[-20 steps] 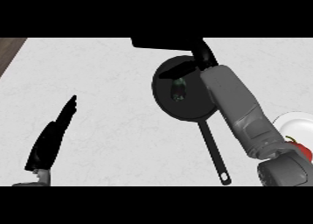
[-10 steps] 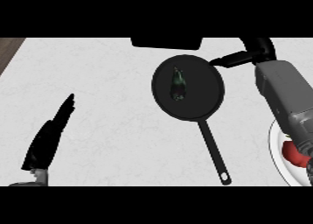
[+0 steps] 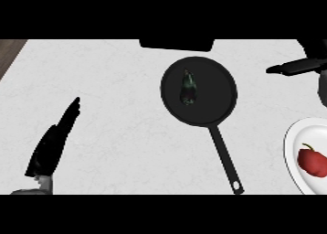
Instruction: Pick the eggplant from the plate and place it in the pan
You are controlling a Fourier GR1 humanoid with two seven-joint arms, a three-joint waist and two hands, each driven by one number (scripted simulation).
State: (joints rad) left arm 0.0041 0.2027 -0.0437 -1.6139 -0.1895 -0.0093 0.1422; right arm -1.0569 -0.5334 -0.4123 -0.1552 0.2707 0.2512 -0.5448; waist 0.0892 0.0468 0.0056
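Head view, sole entry. Step in hand, as judged: the placing looks done, leaving only the clearing of the arm. It would be done well by lifting the right robot hand (image 3: 296, 67) up and back towards the right, wide of the pan's rim and long handle, so the pan is not nudged and its load does not roll. Right robot hand: upper right, fingers extended and pointing left, holding nothing, well apart from the pan. Left robot hand (image 3: 54, 142): lower left, fingers straight and upright, empty, at rest on its side of the worktop (image 3: 112, 109). Container one, the pan (image 3: 213, 106): black, round, centre of the worktop, handle running down towards the lower edge. Contents: the eggplant (image 3: 187, 87), dark and small, lying lengthwise in the pan's left half, inside the rim. Container two, the plate (image 3: 292, 142): white, at the right edge, partly cut off. Contents: one red pepper (image 3: 314, 161), nothing else visible on it. Other item: a dark block (image 3: 176, 44) at the top edge, just above the pan, identity not clear.
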